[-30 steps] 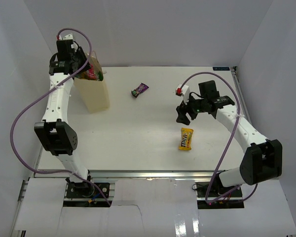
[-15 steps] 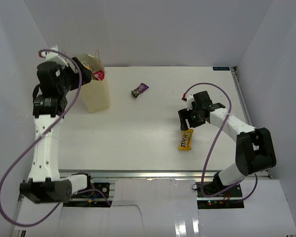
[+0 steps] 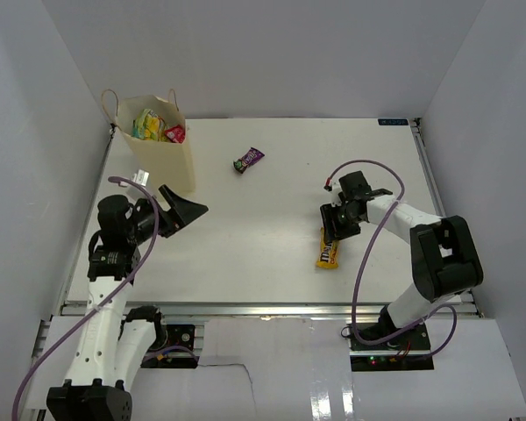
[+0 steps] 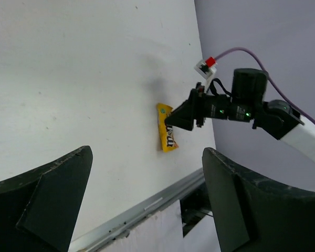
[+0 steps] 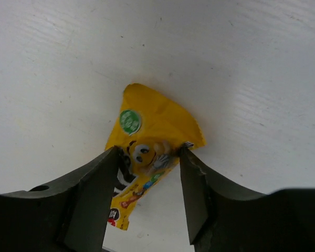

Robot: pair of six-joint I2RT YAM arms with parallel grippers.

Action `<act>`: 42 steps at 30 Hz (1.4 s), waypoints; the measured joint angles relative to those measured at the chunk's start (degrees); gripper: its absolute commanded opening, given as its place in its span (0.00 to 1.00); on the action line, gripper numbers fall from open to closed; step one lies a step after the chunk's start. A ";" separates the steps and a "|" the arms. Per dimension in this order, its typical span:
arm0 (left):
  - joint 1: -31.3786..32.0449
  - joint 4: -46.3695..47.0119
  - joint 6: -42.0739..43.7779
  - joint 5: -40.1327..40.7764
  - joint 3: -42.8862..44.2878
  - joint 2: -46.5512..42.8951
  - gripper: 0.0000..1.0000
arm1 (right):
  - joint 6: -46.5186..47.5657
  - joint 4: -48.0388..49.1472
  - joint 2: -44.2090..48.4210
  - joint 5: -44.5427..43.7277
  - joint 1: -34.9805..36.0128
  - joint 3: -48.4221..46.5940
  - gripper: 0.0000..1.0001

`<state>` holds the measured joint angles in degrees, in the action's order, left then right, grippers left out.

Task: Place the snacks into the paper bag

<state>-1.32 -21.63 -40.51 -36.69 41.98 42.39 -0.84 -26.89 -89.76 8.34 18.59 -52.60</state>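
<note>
The paper bag (image 3: 170, 165) stands upright at the far left, with a green-yellow snack (image 3: 147, 124) and a red-pink snack (image 3: 174, 133) showing in its mouth. A small purple snack (image 3: 248, 159) lies on the table beyond the middle. A yellow snack (image 3: 329, 250) lies at the right. My right gripper (image 3: 337, 226) is down on its far end. In the right wrist view both fingers press the sides of the yellow snack (image 5: 156, 130), which is crumpled between them. My left gripper (image 3: 186, 210) hangs near the bag's front, open and with nothing in it (image 4: 147, 205).
The white table (image 3: 245, 237) is walled in by white panels on three sides. A metal rail (image 3: 263, 307) runs along its near edge. The left wrist view looks across the table to the right arm (image 4: 241, 102) and the yellow snack (image 4: 168, 135).
My left arm swung back from above the bag to the near left, opening its jaws. My right gripper came down over the yellow snack and closed on it.
</note>
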 measured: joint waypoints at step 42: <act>48.33 24.46 -4.26 9.70 19.91 57.99 0.21 | -1.95 0.96 0.00 29.40 -0.20 -10.62 0.18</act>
<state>47.00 2.83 -44.77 -26.98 61.89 100.38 -2.79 -25.93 -89.76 37.74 18.39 -63.22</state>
